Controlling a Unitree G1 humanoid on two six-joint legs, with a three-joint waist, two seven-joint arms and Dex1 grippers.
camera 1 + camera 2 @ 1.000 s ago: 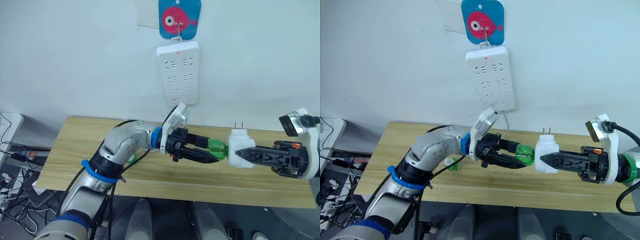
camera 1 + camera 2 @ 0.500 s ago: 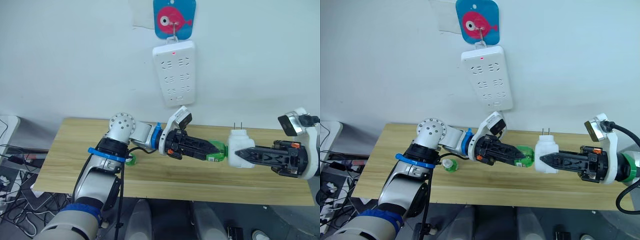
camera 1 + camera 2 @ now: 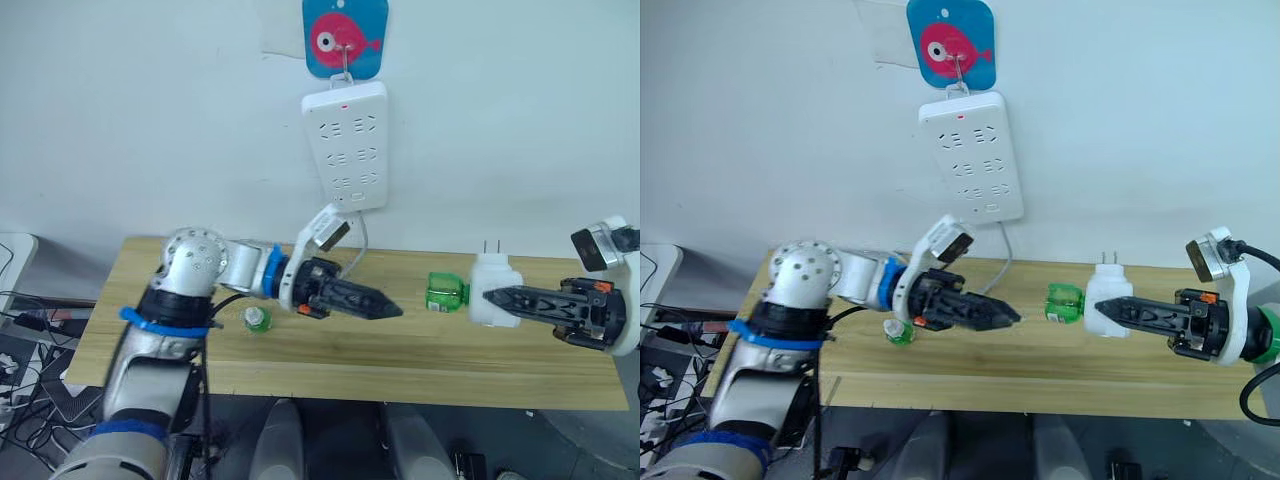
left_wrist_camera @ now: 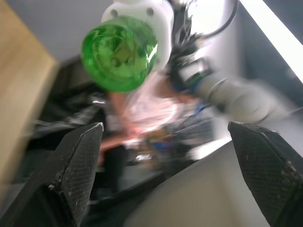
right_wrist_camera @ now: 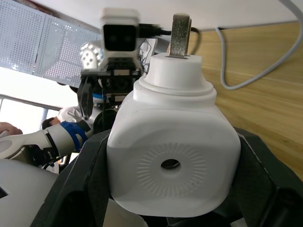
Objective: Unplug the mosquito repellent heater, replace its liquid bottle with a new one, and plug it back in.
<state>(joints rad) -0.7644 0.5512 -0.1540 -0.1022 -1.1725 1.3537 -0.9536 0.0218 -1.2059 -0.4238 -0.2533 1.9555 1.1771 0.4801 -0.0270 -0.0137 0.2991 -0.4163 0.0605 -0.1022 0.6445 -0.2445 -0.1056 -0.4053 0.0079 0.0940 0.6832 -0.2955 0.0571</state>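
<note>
My right gripper (image 3: pixel 497 297) is shut on the white mosquito repellent heater (image 3: pixel 490 274), holding it above the table's right part with its two prongs (image 5: pixel 181 28) pointing up. A green liquid bottle (image 3: pixel 447 293) sticks out of the heater's left side, toward my left gripper. In the left wrist view that bottle (image 4: pixel 118 52) faces me end-on. My left gripper (image 3: pixel 390 312) hovers open over the middle of the table, a short gap left of the bottle, with nothing between its fingers. A second small green bottle (image 3: pixel 257 318) stands on the table under my left forearm.
A long white power strip (image 3: pixel 345 145) hangs on the wall under a blue card with a pink fish (image 3: pixel 344 35); its cable drops to the wooden table (image 3: pixel 330 355). Cables lie on the floor at the left.
My left gripper has let go of the green bottle, opened and drawn back to the left. The right gripper, still holding the heater with the bottle in it, has shifted slightly right.
</note>
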